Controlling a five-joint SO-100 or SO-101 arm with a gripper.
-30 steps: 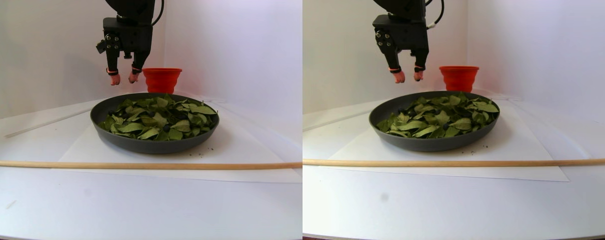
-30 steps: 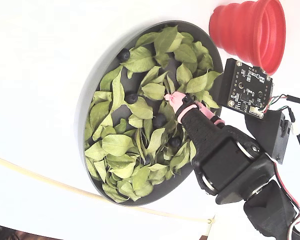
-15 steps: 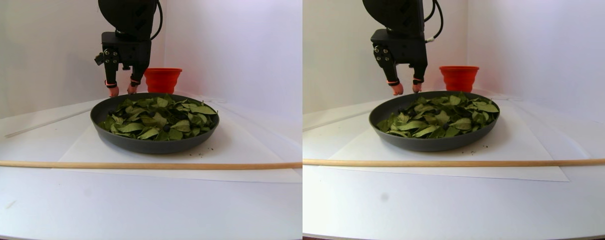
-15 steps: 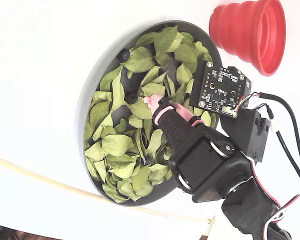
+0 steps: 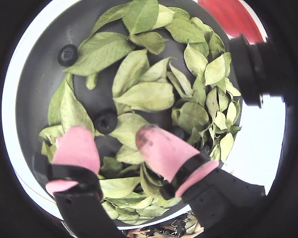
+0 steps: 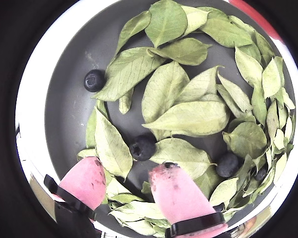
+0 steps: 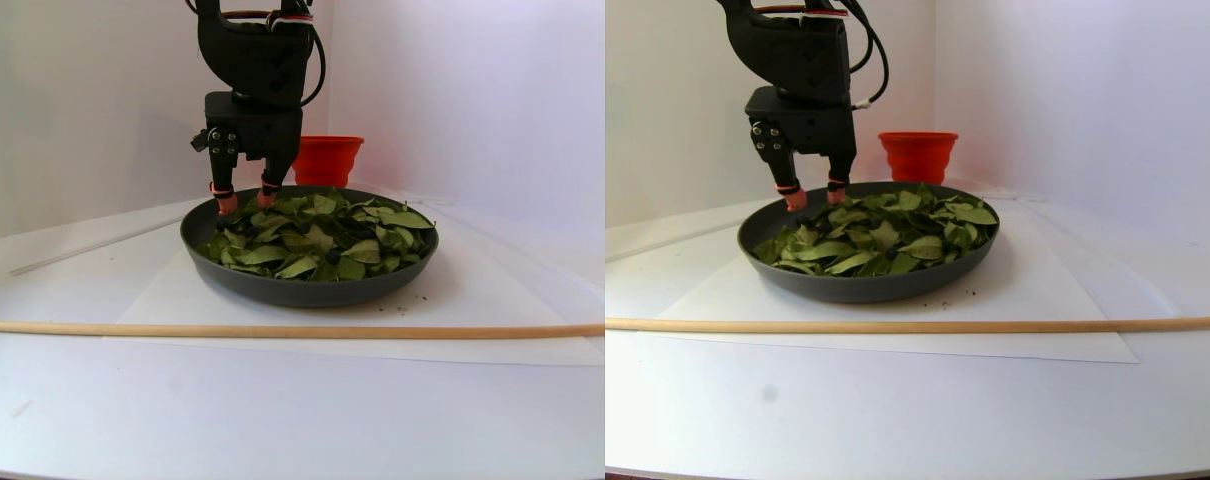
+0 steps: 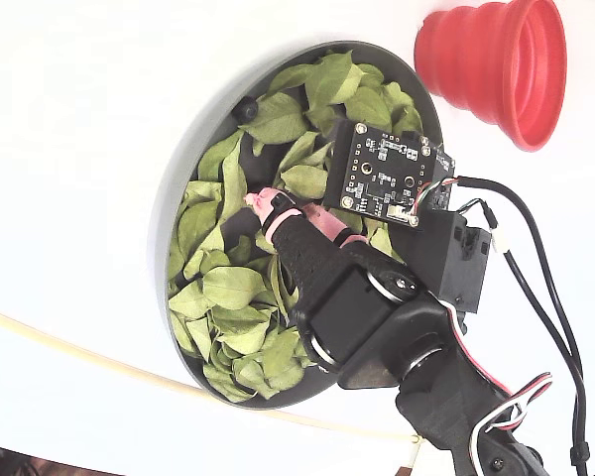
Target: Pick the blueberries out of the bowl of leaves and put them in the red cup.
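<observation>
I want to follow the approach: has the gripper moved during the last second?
Yes. In the stereo pair view the gripper has come down from above the bowl's rim to leaf level; in the fixed view it shifted left, away from the red cup.

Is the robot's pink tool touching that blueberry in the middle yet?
Apart. In a wrist view, the open tool hangs with its pink fingertips on either side below the blueberry, with dark bowl and leaf showing between them.
</observation>
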